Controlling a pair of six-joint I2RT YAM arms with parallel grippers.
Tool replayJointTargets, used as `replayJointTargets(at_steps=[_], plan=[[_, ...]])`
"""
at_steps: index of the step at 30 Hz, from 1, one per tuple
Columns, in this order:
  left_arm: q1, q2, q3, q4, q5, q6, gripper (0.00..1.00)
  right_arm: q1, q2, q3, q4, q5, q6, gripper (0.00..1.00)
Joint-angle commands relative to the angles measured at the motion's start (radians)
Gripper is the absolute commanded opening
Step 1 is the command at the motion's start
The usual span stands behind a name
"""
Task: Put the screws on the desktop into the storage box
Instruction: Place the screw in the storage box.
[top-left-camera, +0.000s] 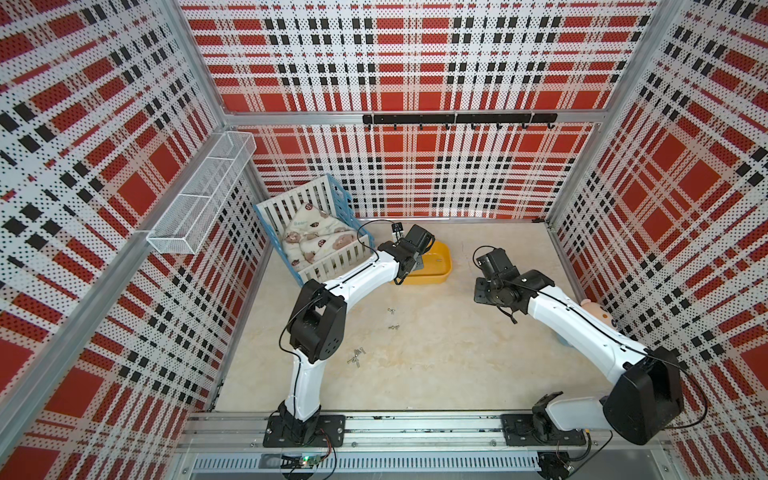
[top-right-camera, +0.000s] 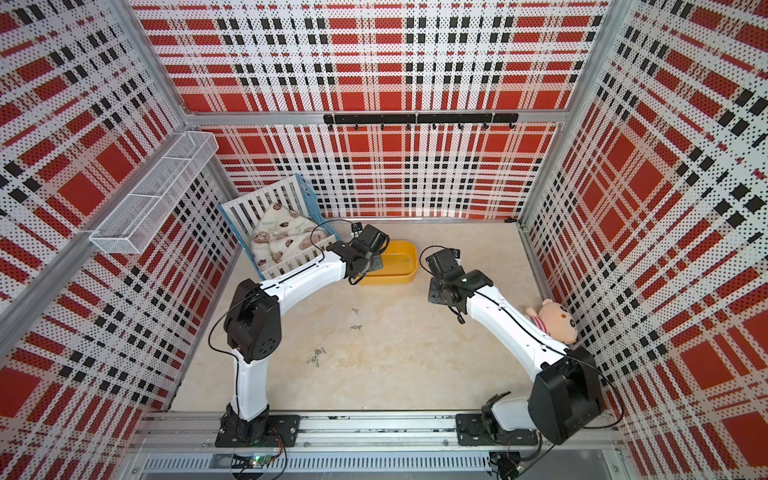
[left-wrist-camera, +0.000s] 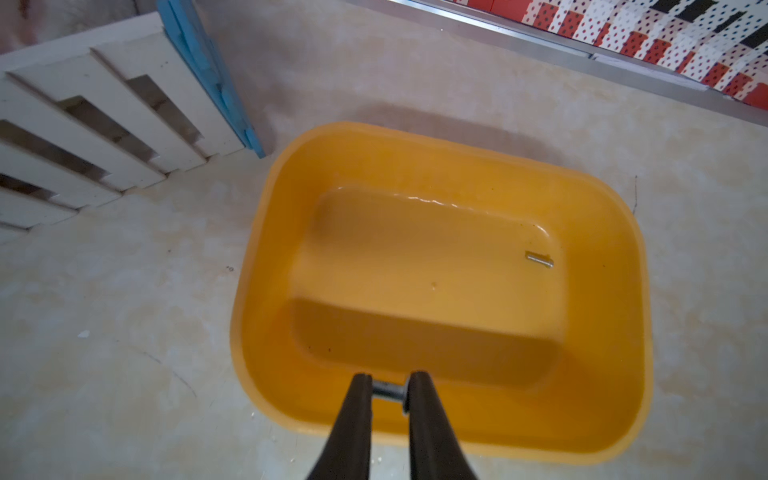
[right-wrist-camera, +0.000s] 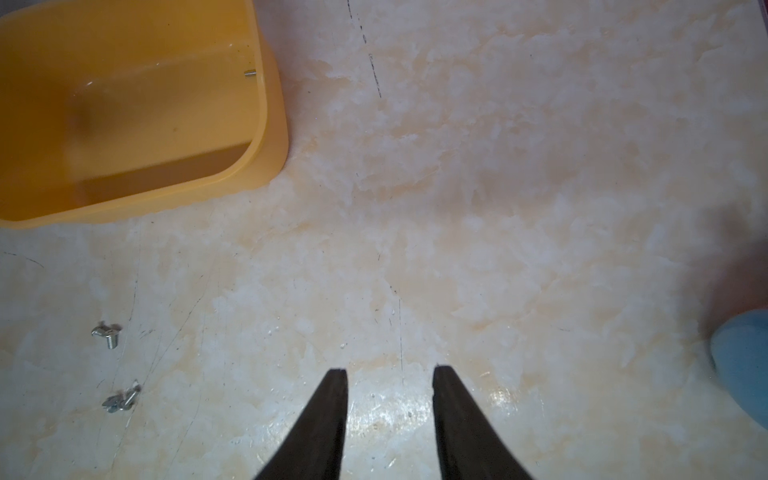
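Beige marble desktop (right-wrist-camera: 498, 208): left gripper (left-wrist-camera: 390, 377) clamped on one screw (left-wrist-camera: 388, 392) above yellow storage box (left-wrist-camera: 602, 374), right gripper (right-wrist-camera: 388, 370) jaws apart, empty.

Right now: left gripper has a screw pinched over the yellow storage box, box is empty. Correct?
The box isn't empty. The left wrist view shows a loose screw lying on the floor of the storage box. The rest stands: the left gripper pinches the held screw over the box.
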Motion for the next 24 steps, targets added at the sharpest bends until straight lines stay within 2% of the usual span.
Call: replayJointTargets(at_steps=[1, 8, 17, 24], plan=[[0.023, 0.076, 0.069, 0.003, 0.037, 0.031, 0.15, -0.014, -0.029, -0.013, -0.009, 0.012, -0.009, 0.4], [0.049, 0.188, 0.144, -0.001, 0.072, 0.039, 0.15, -0.025, -0.016, -0.017, -0.001, 0.003, -0.022, 0.41], [0.073, 0.27, 0.187, -0.002, 0.109, 0.042, 0.15, -0.031, 0.004, -0.019, 0.01, -0.011, -0.032, 0.42], [0.075, 0.297, 0.215, -0.001, 0.124, 0.037, 0.19, -0.03, 0.006, -0.014, 0.007, -0.014, -0.034, 0.43]])
